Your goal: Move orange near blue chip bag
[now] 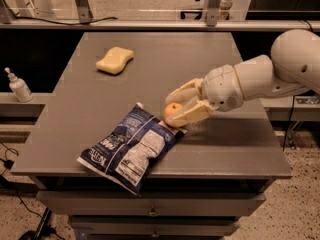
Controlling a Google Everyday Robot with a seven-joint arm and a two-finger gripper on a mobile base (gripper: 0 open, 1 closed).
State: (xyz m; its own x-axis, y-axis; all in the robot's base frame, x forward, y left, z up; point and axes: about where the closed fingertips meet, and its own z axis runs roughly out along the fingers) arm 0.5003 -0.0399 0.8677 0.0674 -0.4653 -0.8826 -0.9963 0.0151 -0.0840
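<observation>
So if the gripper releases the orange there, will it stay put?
It may roll: the orange is round and smooth, between the gripper's opening fingers at the blue chip bag's top corner. The crinkly bag edge might stop it; the flat table likely wouldn't.
</observation>
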